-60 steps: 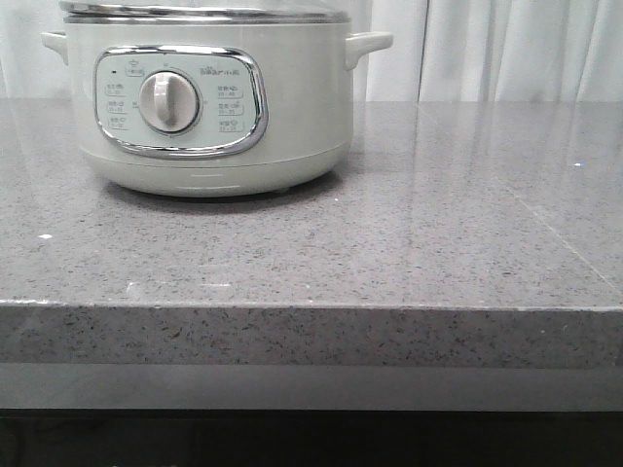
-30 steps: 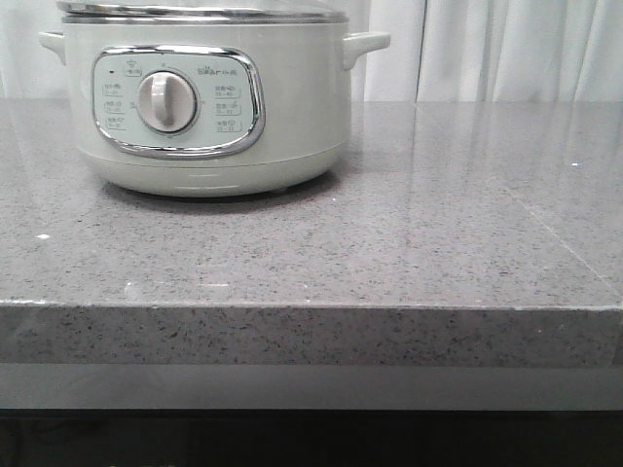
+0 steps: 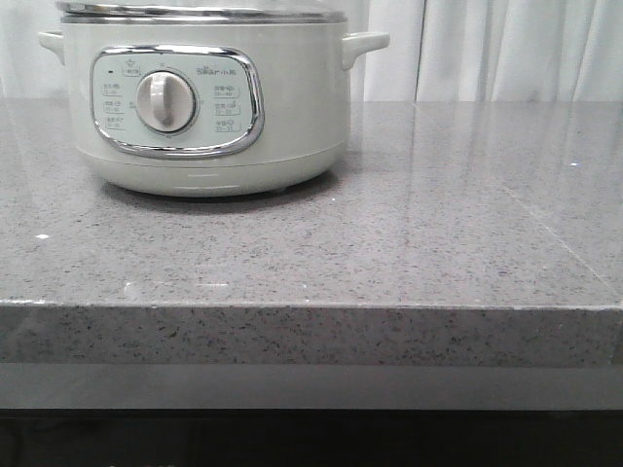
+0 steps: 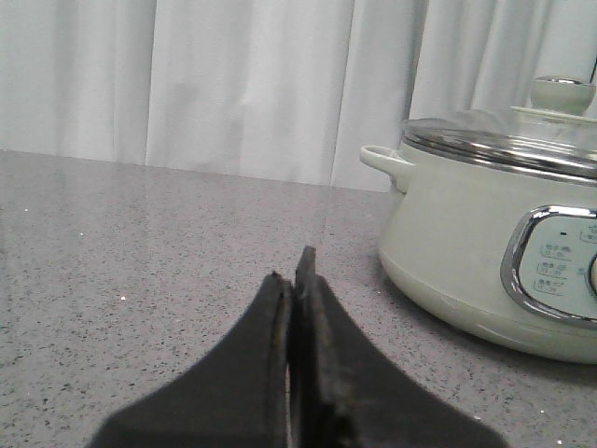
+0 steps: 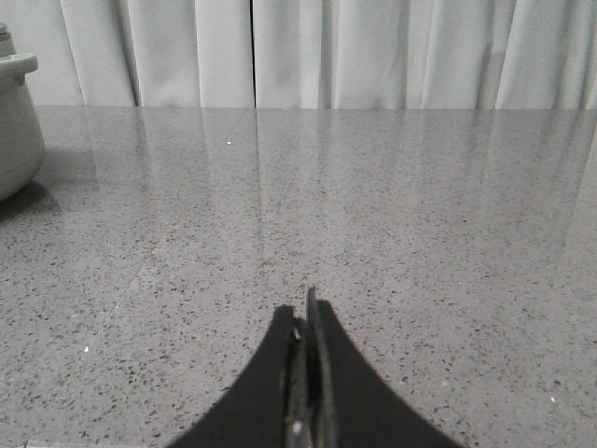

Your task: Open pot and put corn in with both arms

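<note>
The cream-white pot stands at the back left of the grey stone counter in the front view, its knob panel facing me. Its lid is on; the left wrist view shows the glass lid with its knob on the pot. An edge of the pot shows in the right wrist view. The corn is not in any view. My left gripper is shut and empty, low over the counter beside the pot. My right gripper is shut and empty over bare counter. Neither gripper shows in the front view.
The grey speckled counter has its front edge close to the camera. White curtains hang behind it.
The pot appears a few pixels further left in the front view than a second ago. Nothing else differs.
</note>
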You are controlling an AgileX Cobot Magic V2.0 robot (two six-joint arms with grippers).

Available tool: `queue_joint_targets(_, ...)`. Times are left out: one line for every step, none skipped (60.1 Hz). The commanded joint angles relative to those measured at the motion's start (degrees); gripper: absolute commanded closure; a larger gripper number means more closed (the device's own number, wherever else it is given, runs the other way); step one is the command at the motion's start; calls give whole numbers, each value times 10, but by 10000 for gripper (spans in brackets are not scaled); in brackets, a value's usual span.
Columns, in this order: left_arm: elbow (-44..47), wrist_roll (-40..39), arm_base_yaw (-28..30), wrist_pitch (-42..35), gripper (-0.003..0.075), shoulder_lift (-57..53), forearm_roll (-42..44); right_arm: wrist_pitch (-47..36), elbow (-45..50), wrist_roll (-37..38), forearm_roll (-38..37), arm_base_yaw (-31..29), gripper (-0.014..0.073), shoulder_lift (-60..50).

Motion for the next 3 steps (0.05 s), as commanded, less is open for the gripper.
queue_joint_targets(6,-2,0,-48,741,-6,-3,-49,-7,-6,1,-4,662,-13)
queue_joint_targets(6,-2,0,-48,741,-6,-3,-49,-7,-6,1,-4,662,-13)
queue_joint_targets(6,-2,0,-48,741,-6,-3,-49,-7,-6,1,-4,662,-13)
